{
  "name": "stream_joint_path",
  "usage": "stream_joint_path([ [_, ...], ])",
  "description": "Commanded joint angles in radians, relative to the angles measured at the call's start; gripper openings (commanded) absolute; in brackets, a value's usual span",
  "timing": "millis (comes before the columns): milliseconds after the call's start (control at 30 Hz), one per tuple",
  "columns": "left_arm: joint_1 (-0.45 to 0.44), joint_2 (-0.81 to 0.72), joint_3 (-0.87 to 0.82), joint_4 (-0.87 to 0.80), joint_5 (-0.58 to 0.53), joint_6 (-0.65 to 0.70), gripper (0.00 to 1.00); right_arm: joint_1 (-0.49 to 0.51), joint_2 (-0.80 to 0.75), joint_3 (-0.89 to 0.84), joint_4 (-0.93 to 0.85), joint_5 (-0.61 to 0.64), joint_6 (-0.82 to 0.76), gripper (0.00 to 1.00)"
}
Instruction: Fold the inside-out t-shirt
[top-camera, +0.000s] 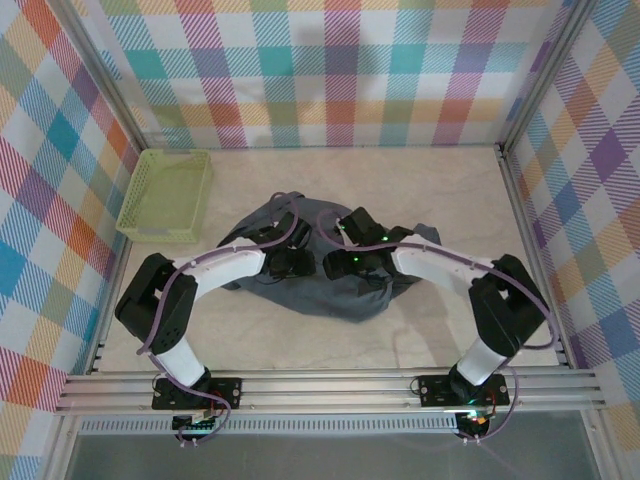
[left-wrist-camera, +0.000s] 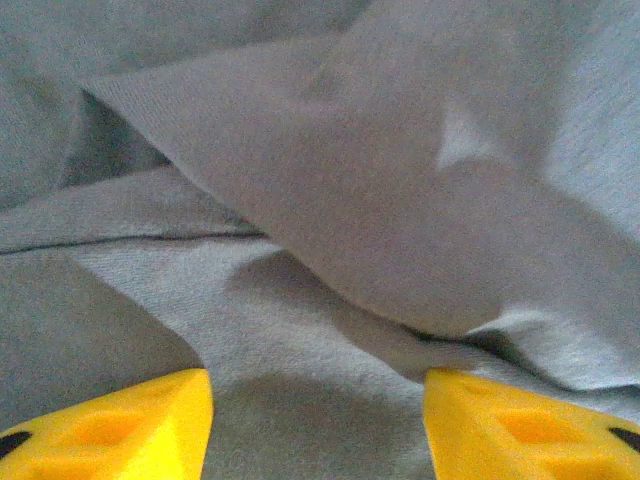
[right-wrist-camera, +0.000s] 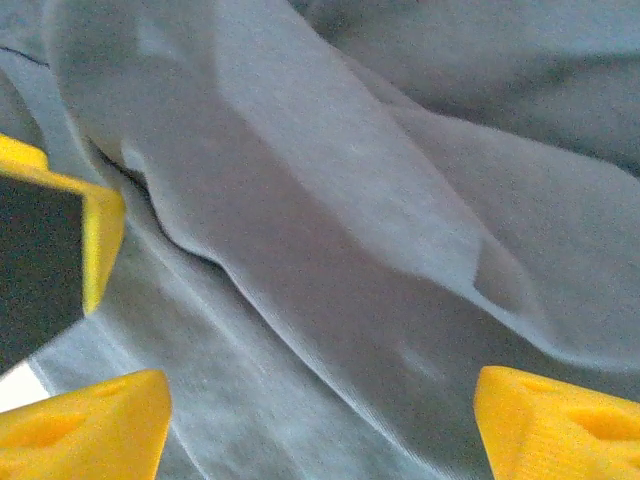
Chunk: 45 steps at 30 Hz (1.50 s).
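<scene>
A lime-green plastic mesh basket (top-camera: 165, 195) sat on the far left part of the cream bench (top-camera: 400, 190), close to the left wall. Pastel plaid panels (top-camera: 340, 70) enclosed the bench on three sides. Aluminium rails (top-camera: 330, 390) ran along its near edge.

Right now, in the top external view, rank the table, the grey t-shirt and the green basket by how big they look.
1. the table, largest by far
2. the t-shirt, clearly wider than the basket
3. the basket, smallest
</scene>
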Motion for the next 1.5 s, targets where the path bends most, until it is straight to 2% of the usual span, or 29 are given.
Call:
stream_joint_path([
  [0,0.01,0.008,-0.034,0.043,0.024,0.0,0.47,0.011,0.06,0.06,0.042,-0.007,-0.054,0.74],
  [167,0.011,-0.02,-0.087,0.079,0.037,-0.006,0.32,0.011,0.155,0.15,0.017,0.048,-0.058,0.6],
  [400,0.011,-0.092,-0.216,0.132,0.034,-0.039,0.3,0.011,0.255,0.249,-0.023,0.034,-0.068,0.36],
  [433,0.011,-0.104,-0.234,0.135,0.031,-0.045,0.3,0.011,0.252,0.249,-0.021,0.017,-0.071,0.36],
  [533,0.011,-0.15,-0.279,0.178,0.021,-0.059,0.31,0.011,0.2,0.206,0.011,-0.035,-0.067,0.49],
  [667,0.015,-0.202,-0.341,0.222,0.008,-0.09,0.32,0.013,0.16,0.158,0.03,-0.098,-0.073,0.59],
  [767,0.017,-0.206,-0.369,0.255,0.017,-0.11,0.32,0.018,0.21,0.181,0.009,-0.071,-0.061,0.6],
  [933,0.017,-0.216,-0.4,0.266,0.018,-0.13,0.32,0.02,0.298,0.256,-0.027,-0.027,-0.042,0.56],
  [1000,0.017,-0.223,-0.412,0.268,0.017,-0.134,0.32,0.021,0.322,0.282,-0.04,-0.009,-0.036,0.49],
  [1167,0.017,-0.228,-0.439,0.266,0.006,-0.142,0.32,0.019,0.319,0.317,-0.056,0.057,-0.027,0.1],
  [1233,0.018,-0.23,-0.446,0.265,0.004,-0.141,0.32,0.013,0.281,0.313,-0.063,0.109,-0.02,0.0],
  [1333,0.02,-0.24,-0.452,0.26,-0.003,-0.136,0.32,-0.002,0.2,0.29,-0.051,0.127,-0.016,0.0],
  [1467,0.02,-0.259,-0.439,0.246,-0.014,-0.119,0.33,-0.009,0.105,0.27,-0.042,0.079,-0.027,0.0],
])
